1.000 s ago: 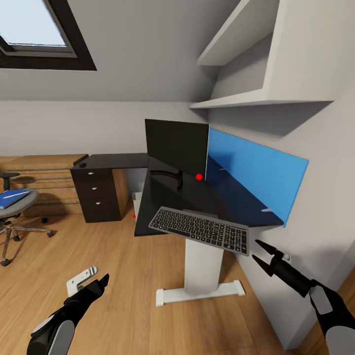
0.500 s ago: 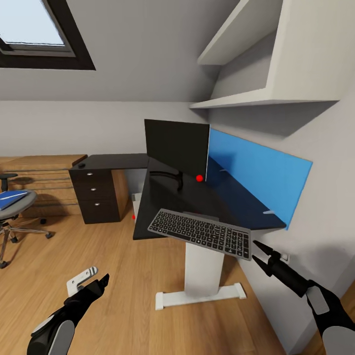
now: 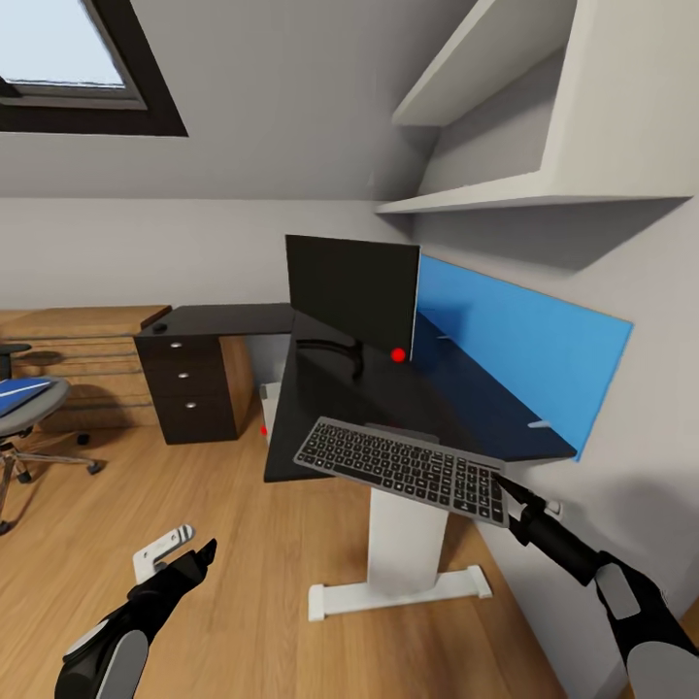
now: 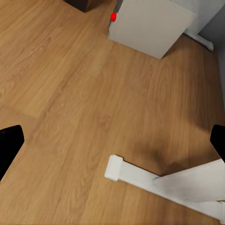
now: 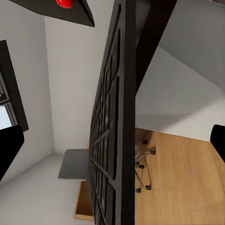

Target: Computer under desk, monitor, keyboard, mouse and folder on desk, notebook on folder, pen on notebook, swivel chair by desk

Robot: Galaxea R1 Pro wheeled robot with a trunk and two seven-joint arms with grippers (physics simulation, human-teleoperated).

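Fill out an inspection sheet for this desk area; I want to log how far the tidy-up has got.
Surface: black desk, carrying the monitor and the mouse.
Job's things: monitor upright on the desk; keyboard tilted, jutting over the desk's front edge; mouse at the desk's far left end; folder on the chair; computer under the desk.
Clutter: nothing seen.
Grippers: right gripper open, fingers either side of the keyboard's right end; left gripper open, well above the floor.
Cables: nothing seen.
Surroundings: blue panel behind the desk, wall shelves, window.
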